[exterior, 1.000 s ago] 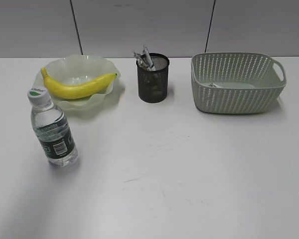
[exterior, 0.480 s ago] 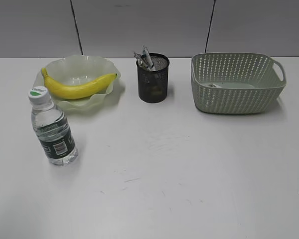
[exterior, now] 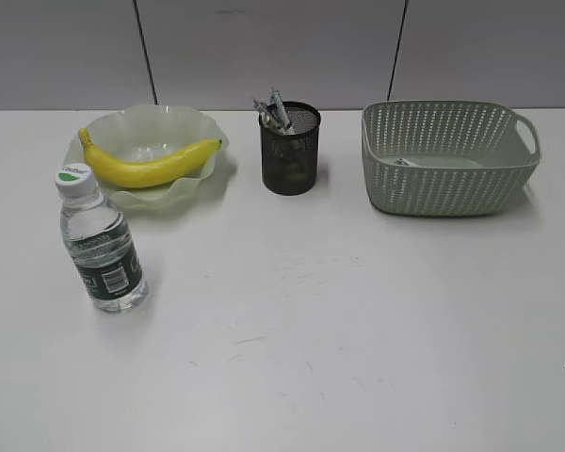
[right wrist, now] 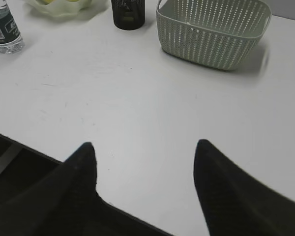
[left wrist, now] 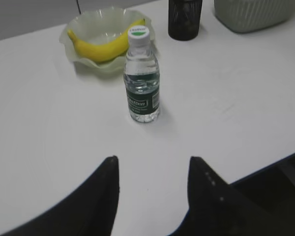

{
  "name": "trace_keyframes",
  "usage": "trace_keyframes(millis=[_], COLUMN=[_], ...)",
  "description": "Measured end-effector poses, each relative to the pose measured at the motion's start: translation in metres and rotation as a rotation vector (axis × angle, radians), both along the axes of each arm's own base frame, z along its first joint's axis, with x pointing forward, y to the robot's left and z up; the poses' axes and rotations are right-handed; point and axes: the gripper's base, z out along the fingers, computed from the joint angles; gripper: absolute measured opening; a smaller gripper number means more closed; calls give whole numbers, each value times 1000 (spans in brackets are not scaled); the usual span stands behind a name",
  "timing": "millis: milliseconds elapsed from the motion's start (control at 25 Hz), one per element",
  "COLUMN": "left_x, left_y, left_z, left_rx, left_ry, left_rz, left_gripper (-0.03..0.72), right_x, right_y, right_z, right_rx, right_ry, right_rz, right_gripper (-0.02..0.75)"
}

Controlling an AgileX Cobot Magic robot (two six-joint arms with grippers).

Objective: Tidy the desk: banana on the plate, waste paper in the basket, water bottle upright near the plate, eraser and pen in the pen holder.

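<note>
Though mesh hides the holder's contents, pens poke out, basket paper barely visible, both grippers open, empty, bottle unmoved since earlier.

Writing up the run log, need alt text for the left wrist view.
A clear water bottle with a dark green label stands upright on the white desk, just in front of a pale green ruffled plate holding a yellow banana. The open, empty left gripper frames the bottom edge; the black pen holder and basket sit at the top.

Exterior: slanted down, front. Wrists: low, facing away; share water bottle.
</note>
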Motion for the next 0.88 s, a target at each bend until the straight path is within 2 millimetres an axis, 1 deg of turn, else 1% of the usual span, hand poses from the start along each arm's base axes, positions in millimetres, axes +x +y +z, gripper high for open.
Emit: trace_keyframes(millis=[200,560,800,880], left_x=[5,6,6,5], left_y=[-1,-1,-1,-1], left_z=[-3,-3,-3,-3], left_rx=[-7,-8,-8,-9], left_ry=[-18,-19,-19,-24], left_rz=[5,5,5,19], left_gripper=[347,344,308,290], right_x=[0,0,0,0], right_y=[0,0,0,0], right_z=[0,0,0,0], right_rx=[1,1,1,1], right_ry=[-1,-2,-3,-3], right_rz=[0,0,-1,-27], right_gripper=[496,496,496,496])
